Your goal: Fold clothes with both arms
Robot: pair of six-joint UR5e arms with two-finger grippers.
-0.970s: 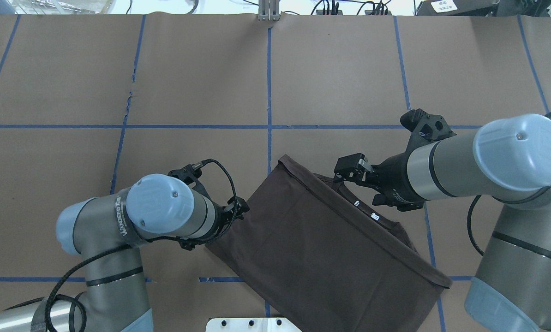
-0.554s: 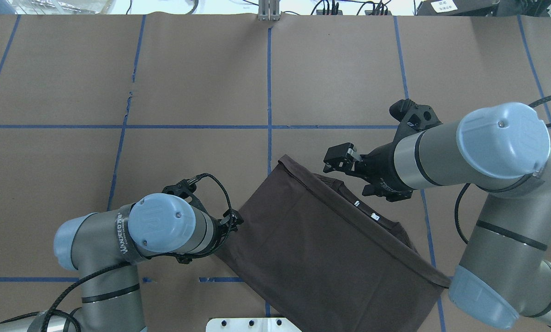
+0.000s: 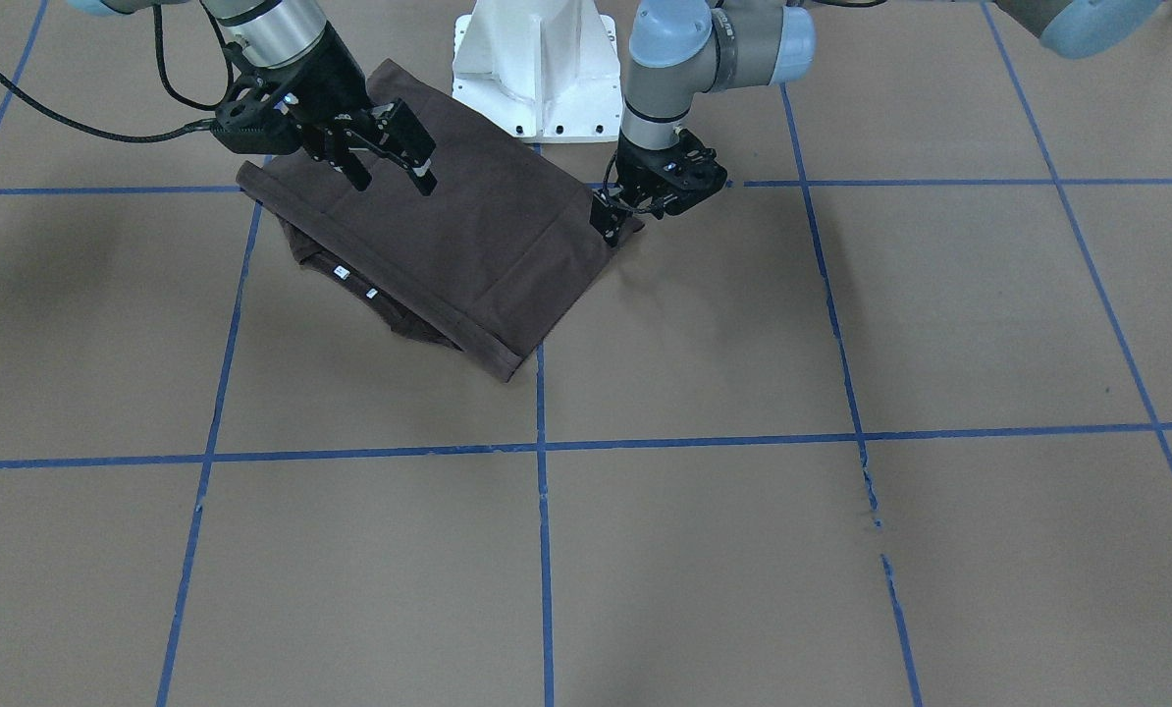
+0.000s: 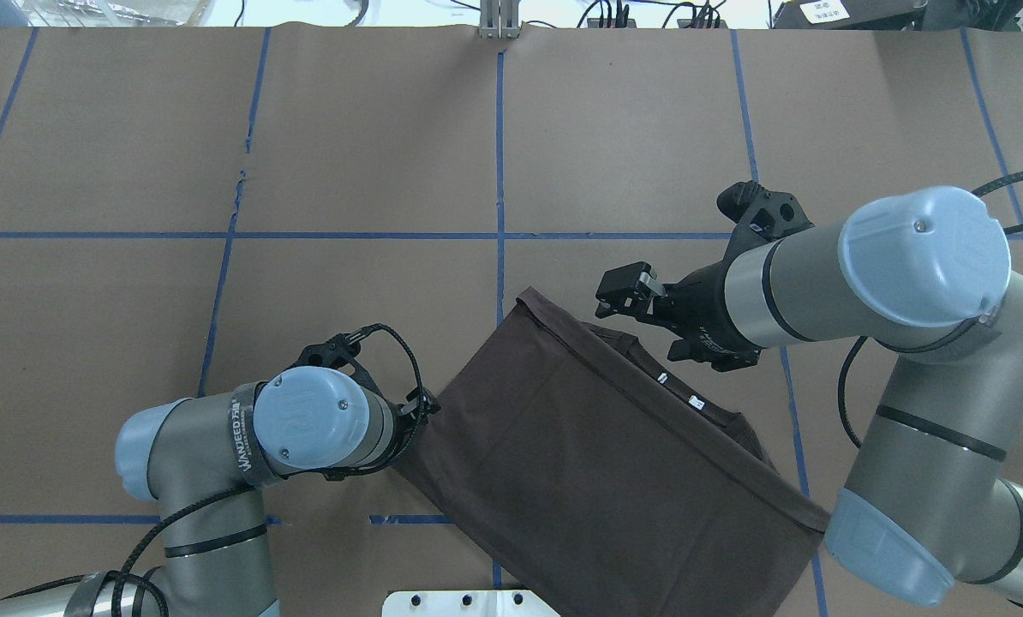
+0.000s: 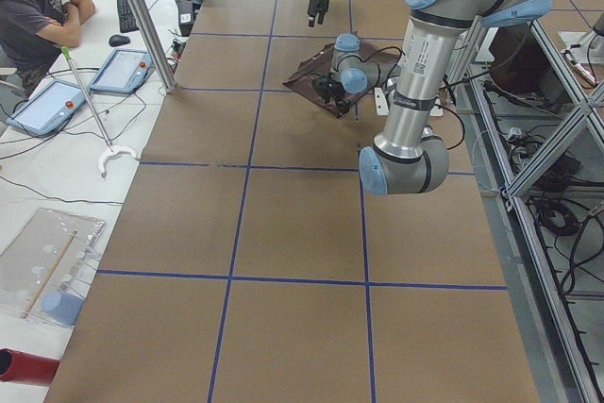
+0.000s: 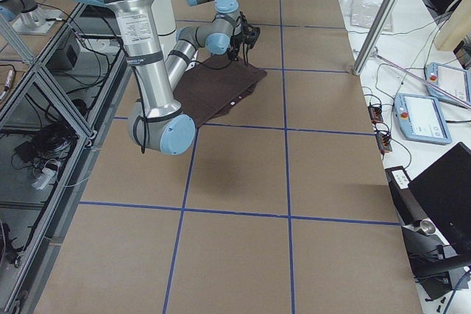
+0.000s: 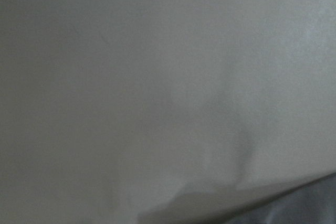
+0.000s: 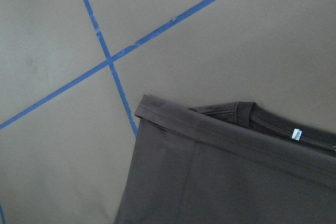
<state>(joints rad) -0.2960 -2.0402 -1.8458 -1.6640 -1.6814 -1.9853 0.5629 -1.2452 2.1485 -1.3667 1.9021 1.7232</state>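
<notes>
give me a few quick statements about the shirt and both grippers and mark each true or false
1. The T-shirt lies folded on the table. True.
2. A small white tag shows beside the collar. True.
3. The right gripper is shut on the collar. False: its jaws are open and it hangs above the T-shirt, holding nothing.
4. The left gripper hangs over bare table, far from the T-shirt. False: it is down at a corner of the T-shirt; whether it grips the cloth cannot be told.
</notes>
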